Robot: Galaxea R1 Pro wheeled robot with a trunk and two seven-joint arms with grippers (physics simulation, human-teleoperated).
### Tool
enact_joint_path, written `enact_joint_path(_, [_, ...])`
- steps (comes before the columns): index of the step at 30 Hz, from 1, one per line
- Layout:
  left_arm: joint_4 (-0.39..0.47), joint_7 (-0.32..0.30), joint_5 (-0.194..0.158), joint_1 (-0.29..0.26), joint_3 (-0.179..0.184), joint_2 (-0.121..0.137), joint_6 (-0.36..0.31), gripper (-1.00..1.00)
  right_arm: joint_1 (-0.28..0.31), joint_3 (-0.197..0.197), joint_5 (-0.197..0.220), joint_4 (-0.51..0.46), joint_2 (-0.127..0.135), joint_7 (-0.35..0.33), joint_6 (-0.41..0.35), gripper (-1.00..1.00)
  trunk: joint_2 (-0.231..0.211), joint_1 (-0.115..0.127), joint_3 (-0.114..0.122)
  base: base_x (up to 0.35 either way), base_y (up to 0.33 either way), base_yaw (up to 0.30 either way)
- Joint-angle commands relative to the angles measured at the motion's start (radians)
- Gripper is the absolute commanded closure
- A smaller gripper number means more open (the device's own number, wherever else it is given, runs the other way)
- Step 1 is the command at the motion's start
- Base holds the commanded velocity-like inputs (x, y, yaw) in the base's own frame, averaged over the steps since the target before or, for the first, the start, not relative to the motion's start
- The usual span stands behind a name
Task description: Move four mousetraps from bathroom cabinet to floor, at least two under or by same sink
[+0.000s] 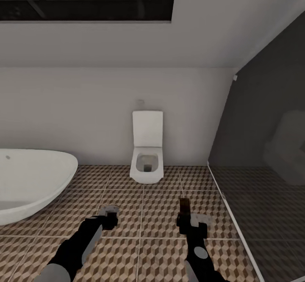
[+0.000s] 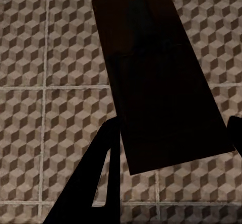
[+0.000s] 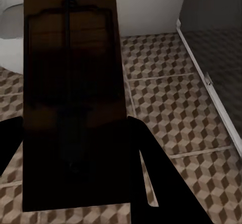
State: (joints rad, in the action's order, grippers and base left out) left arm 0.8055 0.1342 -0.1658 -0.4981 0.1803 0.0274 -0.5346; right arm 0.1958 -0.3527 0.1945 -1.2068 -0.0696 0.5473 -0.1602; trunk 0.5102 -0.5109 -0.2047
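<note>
Each gripper is clamped on a mousetrap: the left gripper (image 1: 111, 217) on one (image 2: 159, 82), the right gripper (image 1: 186, 222) on another (image 3: 73, 103), both in front of the toilet (image 1: 147, 163). Turn toward the sink before lowering either onto the floor (image 1: 144, 256).

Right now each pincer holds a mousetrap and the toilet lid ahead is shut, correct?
Not quite: the head view shows the toilet with its lid up and bowl open. The left pincer and right pincer do each hold a mousetrap.
</note>
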Motion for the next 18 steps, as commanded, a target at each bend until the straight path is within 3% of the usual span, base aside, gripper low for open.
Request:
enact_joint_path(1, [-0.061,0.008,-0.009,-0.059,-0.005,0.007,-0.026,1.0,0.001,-0.002,0.008,-0.041,0.001,0.006,-0.049,1.0,0.002,0.0,-0.002,0.0,0.0,0.0])
enact_joint_path(4, [-0.154,0.009,-0.008,-0.134,-0.012,0.025,-0.035,1.0,0.002,-0.002,0.008,-0.068,0.002,0.005,-0.096,1.0,0.002,0.0,-0.002,0.0,0.0,0.0])
enact_joint_path(6, [-0.19,0.009,-0.008,-0.157,-0.014,0.031,-0.004,1.0,0.002,-0.002,0.009,-0.064,0.001,0.002,-0.112,1.0,0.002,0.0,-0.002,0.0,0.0,0.0])
enact_joint_path(11, [-0.313,0.005,-0.009,-0.171,-0.012,0.031,0.175,1.0,0.003,-0.002,0.009,-0.046,-0.001,0.001,-0.131,1.0,0.002,0.0,-0.002,0.0,0.0,0.0])
enact_joint_path(14, [-0.423,-0.001,-0.01,-0.173,-0.01,0.022,0.304,1.0,0.003,-0.002,0.009,-0.043,0.0,0.0,-0.186,1.0,0.002,0.0,-0.002,0.0,0.0,0.0])
enact_joint_path(18, [-0.472,-0.004,-0.009,-0.174,-0.006,0.017,0.377,1.0,0.004,-0.002,0.008,-0.043,0.002,0.0,-0.23,1.0,0.002,0.0,-0.002,0.0,0.0,0.0])
